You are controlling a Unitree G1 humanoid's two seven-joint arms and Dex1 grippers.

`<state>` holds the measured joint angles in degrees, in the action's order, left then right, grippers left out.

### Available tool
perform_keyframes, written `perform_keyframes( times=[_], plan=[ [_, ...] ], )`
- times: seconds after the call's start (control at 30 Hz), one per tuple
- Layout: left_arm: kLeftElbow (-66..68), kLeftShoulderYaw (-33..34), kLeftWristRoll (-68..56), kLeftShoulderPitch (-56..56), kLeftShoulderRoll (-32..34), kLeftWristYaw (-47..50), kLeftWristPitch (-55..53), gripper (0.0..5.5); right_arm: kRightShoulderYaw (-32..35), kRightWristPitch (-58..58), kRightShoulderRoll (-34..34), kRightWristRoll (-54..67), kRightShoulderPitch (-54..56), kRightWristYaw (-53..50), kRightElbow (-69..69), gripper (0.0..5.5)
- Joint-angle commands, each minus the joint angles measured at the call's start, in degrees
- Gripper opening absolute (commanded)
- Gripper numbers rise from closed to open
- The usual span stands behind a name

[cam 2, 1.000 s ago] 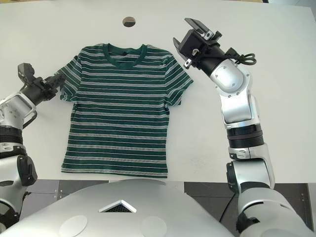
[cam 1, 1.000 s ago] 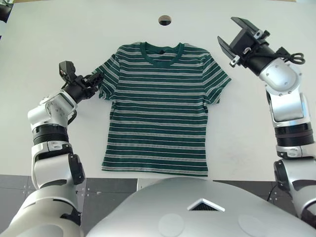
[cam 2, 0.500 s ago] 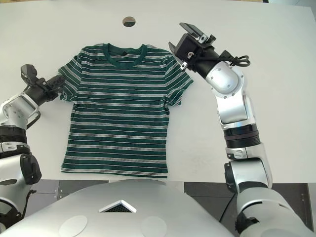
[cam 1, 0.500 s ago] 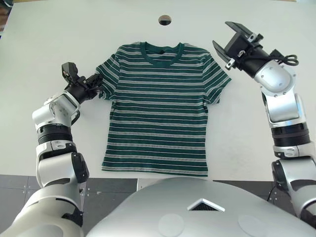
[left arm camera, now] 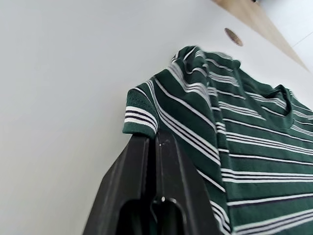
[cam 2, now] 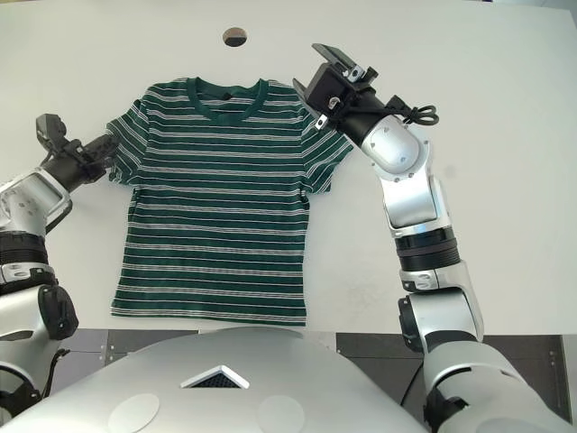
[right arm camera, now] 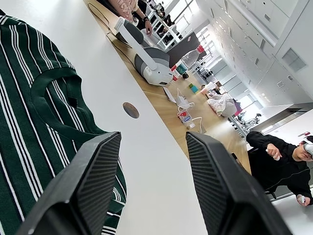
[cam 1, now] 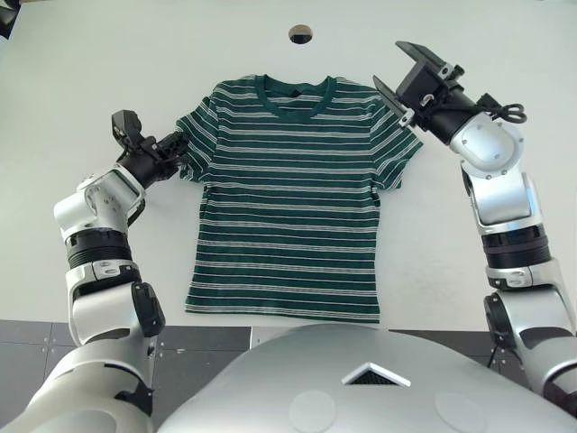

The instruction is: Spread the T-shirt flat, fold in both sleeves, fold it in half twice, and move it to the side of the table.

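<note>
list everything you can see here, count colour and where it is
T-shirt: 1, dark green with white stripes, spread flat in the middle of the table, collar away from the robot
table: 1, white, under the shirt
hole: 1, round and dark, in the tabletop beyond the collar
floor tiles: several, dark grey, below the table's near edge
device: 1, white and grey, on a wooden bench beyond the table
left gripper: 1, black, closed on the hem of the shirt's left sleeve
right gripper: 1, black, open, above the shirt's right shoulder
</note>
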<state>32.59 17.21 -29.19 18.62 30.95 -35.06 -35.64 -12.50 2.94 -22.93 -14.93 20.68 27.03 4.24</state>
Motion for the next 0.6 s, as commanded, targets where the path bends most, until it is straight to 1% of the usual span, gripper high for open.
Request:
perform_keyframes(
  times=[0.03,0.13,0.27,0.4,0.6],
  plan=[
    [-6.2,2.6,-1.7,-0.7,2.1,0.3,-3.4,0.13,-0.1,-0.4,0.4,0.1,0.9,-0.1,-0.8,2.48],
    [-10.2,3.1,-2.6,-0.2,2.2,0.7,-5.6,0.13,0.0,-0.7,0.6,0.1,1.0,-0.4,-1.1,2.48],
    [-16.8,3.0,-3.9,-0.8,0.4,2.0,-9.1,0.13,-0.7,-0.5,1.1,0.0,0.6,-0.3,-1.0,2.48],
    [-20.8,1.1,-4.1,-0.6,-2.1,3.6,-10.8,0.13,0.2,-0.7,0.7,0.4,0.1,-0.6,-0.9,2.48],
    [-23.8,-3.6,-2.6,-0.5,-6.2,5.8,-12.0,0.13,2.1,-1.1,-0.9,1.6,-1.7,-0.2,-1.3,2.48]
  ],
)
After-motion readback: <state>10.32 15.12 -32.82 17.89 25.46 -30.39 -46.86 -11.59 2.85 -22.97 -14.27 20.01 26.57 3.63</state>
